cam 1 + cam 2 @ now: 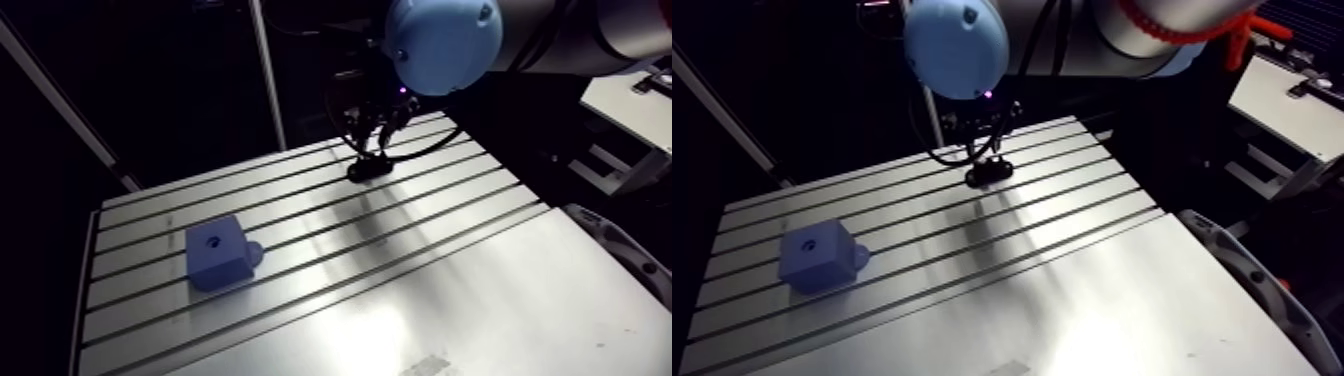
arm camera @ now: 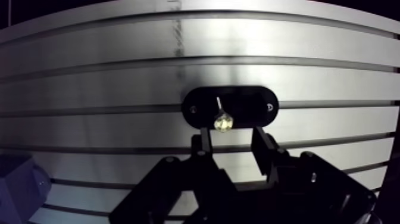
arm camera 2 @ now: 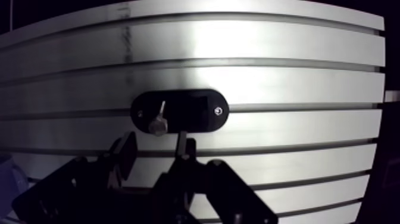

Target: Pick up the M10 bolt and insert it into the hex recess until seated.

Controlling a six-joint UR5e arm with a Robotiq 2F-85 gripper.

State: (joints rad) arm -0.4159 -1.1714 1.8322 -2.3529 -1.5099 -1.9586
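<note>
From the arm view, the gripper [image 1: 372,152] hangs low over a black oval holder [image 1: 369,169] on the far side of the table [image 1: 450,290]. A blue block [image 1: 218,255] sits well apart from it. In the wrist view, the fingers [image 2: 202,142] stand apart and empty, and the bolt [image 2: 222,119] rests on the holder just ahead of them.

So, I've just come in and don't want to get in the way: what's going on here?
A robot arm is going for a bolt. Its gripper hangs open just above a black oval holder on the slotted table. The bolt sticks up from the holder just ahead of the fingers, not gripped yet. The blue block with a hole in its top sits apart, further along the table.
</note>
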